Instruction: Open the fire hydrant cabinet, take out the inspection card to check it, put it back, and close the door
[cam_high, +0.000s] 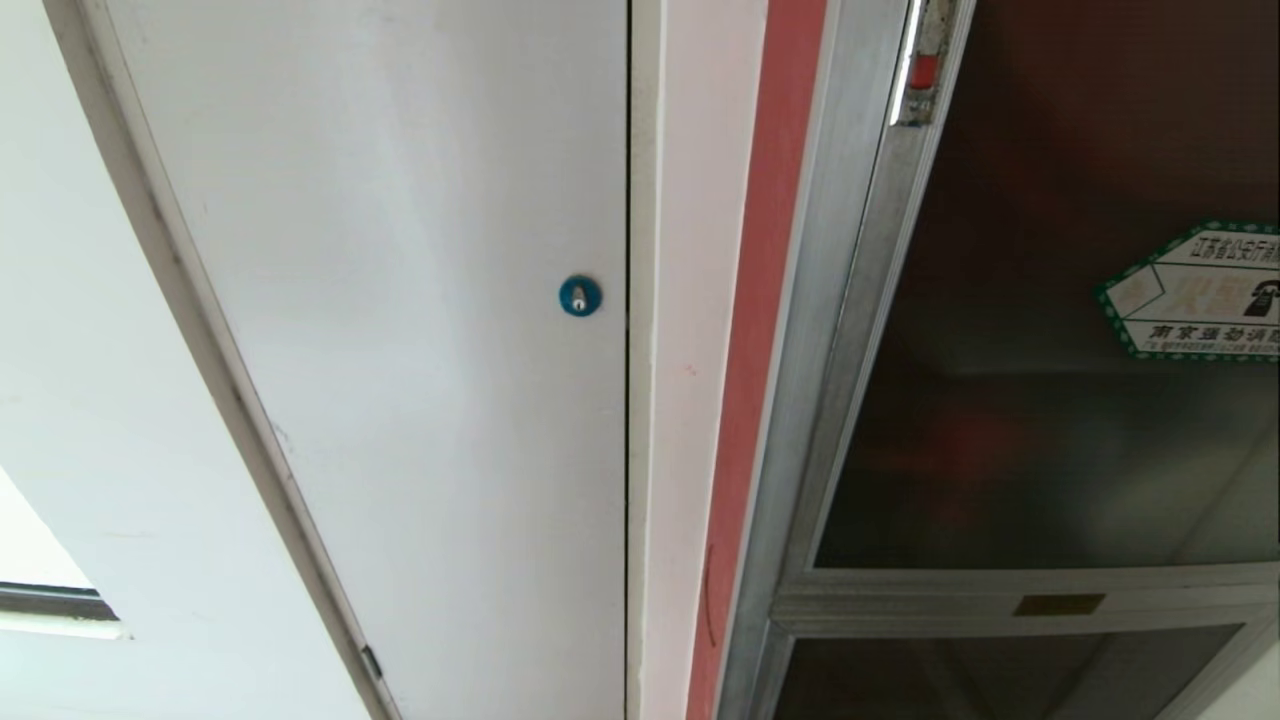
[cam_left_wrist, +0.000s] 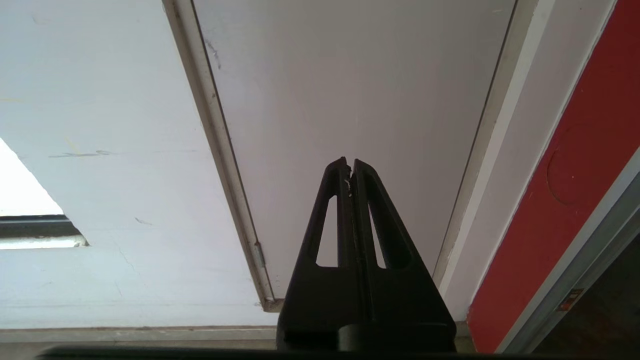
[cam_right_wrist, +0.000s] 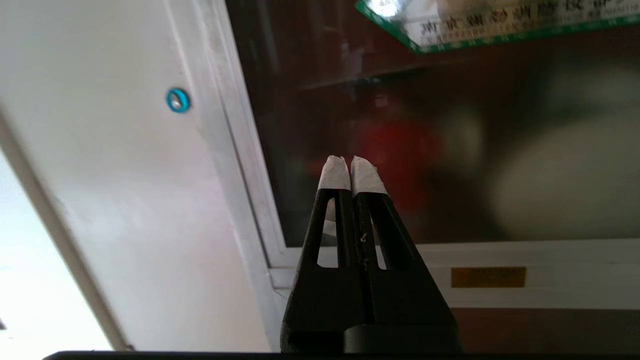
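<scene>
The fire hydrant cabinet (cam_high: 850, 400) stands at the right of the wall, its brushed-aluminium frame running up beside a red painted strip (cam_high: 760, 300). The door (cam_high: 1050, 420) is shut in that frame, a dark tinted pane with a green-bordered white sticker (cam_high: 1195, 290) on the glass and a small red latch (cam_high: 925, 70) up on its left edge. Through the tint only a blurred red shape and a pale rounded mass show inside; the inspection card cannot be made out. Under the door a small brass plate (cam_high: 1058, 604) sits on the crossbar, and below that a smaller dark pane (cam_high: 1000, 675) begins. Left of the red strip is a plain white panel (cam_high: 420, 350) with a blue round lock (cam_high: 580, 296). The right gripper (cam_right_wrist: 350, 172) hangs in front of the door's lower left part, its white-wrapped fingertips (cam_right_wrist: 334, 174) pressed together on nothing, apart from the glass as far as can be seen. The left gripper (cam_left_wrist: 350, 167) is parked facing the white panel, its black fingers likewise closed and empty.
</scene>
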